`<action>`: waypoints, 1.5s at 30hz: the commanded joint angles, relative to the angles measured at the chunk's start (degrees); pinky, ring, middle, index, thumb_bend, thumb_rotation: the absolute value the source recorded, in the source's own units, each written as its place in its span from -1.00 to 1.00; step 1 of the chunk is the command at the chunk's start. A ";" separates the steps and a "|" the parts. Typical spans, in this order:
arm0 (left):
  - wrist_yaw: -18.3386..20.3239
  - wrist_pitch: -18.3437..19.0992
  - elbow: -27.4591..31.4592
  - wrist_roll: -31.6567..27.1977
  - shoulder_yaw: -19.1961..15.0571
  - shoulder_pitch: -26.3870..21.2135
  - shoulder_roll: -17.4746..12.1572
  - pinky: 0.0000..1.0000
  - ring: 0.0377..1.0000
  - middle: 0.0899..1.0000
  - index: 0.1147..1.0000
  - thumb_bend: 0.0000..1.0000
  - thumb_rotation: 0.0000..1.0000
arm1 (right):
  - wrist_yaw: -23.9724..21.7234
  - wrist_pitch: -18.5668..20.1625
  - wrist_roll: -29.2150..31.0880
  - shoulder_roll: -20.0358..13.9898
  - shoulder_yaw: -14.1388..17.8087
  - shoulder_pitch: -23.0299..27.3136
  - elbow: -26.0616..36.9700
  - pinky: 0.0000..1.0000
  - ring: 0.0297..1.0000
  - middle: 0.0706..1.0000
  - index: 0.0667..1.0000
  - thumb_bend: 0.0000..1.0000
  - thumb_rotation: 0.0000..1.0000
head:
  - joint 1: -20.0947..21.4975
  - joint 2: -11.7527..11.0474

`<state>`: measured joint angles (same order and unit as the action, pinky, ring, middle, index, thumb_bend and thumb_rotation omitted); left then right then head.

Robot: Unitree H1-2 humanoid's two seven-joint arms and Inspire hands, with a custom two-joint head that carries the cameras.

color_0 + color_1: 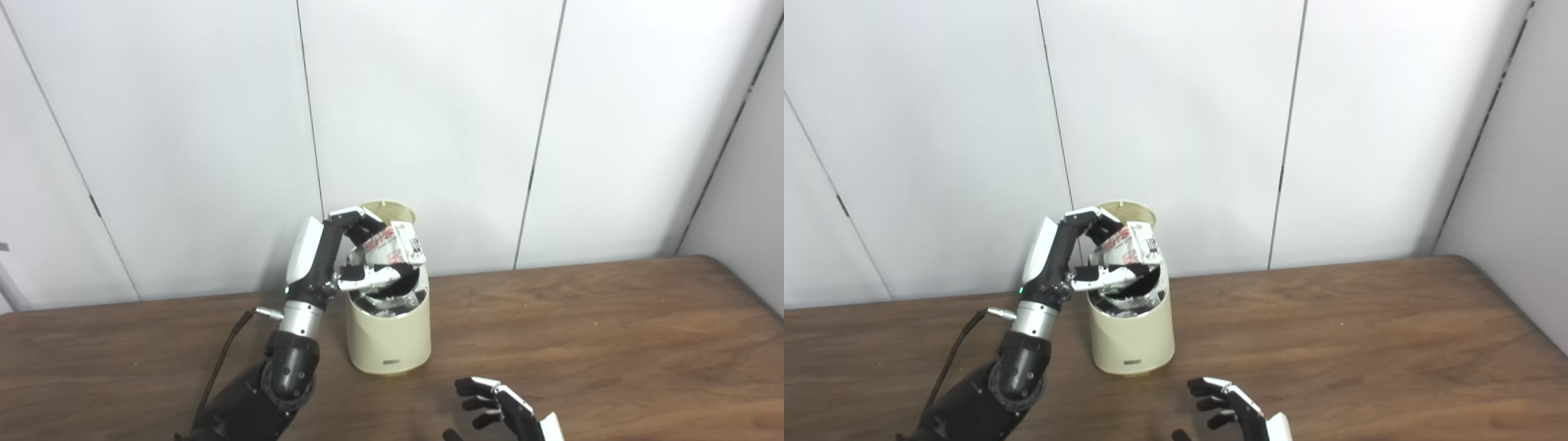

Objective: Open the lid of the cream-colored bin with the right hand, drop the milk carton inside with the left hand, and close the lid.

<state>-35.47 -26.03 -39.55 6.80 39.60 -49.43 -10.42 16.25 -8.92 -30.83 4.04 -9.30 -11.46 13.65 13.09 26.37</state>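
Note:
The cream-colored bin (388, 340) stands on the wooden table, its round lid (392, 212) tipped up behind the mouth. My left hand (355, 257) is raised over the bin's open top, shut on a white milk carton (395, 244) with red print, which hangs tilted just above the opening. Low at the picture's bottom edge, in front of the bin and a little to its right, my right hand (499, 407) rests open with curled fingers, holding nothing.
The brown wooden table (582, 343) stretches wide to the right of the bin. White wall panels (429, 122) stand close behind the bin. A black cable (223, 358) runs along my left forearm.

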 commanded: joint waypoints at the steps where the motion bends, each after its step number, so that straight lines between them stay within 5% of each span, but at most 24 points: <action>1: 0.03 -0.90 0.83 0.19 -0.85 -3.34 0.01 0.03 -0.12 -0.10 -0.25 0.01 -1.00 | 1.01 -1.03 -0.58 1.15 -0.25 -2.82 1.44 0.03 0.25 0.31 0.29 -0.53 -0.99 | -0.05 0.05; 11: -0.37 -0.90 1.35 0.43 -0.68 -3.25 0.78 0.04 -0.11 -0.11 -0.25 0.01 -1.00 | 1.02 0.25 -1.80 1.57 -0.93 -2.63 1.60 -0.15 0.09 0.28 0.29 -0.53 -0.90 | 0.47 -0.01; 19: -0.21 -0.90 0.77 0.26 -0.54 -3.37 1.53 0.04 -0.11 -0.11 -0.27 0.01 -1.00 | 1.39 0.31 -2.37 1.76 -1.66 -2.60 1.50 0.02 0.24 0.31 0.29 -0.53 -0.82 | 0.87 0.12; 45: -4.33 -0.90 -0.61 1.41 2.16 -3.47 2.59 0.05 -0.10 -0.11 -0.27 0.01 -1.00 | 1.98 0.53 -2.23 1.47 -2.34 -2.53 1.39 -0.08 0.16 0.29 0.28 -0.54 -0.69 | 0.61 0.05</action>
<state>-38.29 -25.96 -40.63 7.40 41.92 -49.43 -7.87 17.47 -7.10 -33.06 4.45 -11.45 -11.50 13.50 13.71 26.37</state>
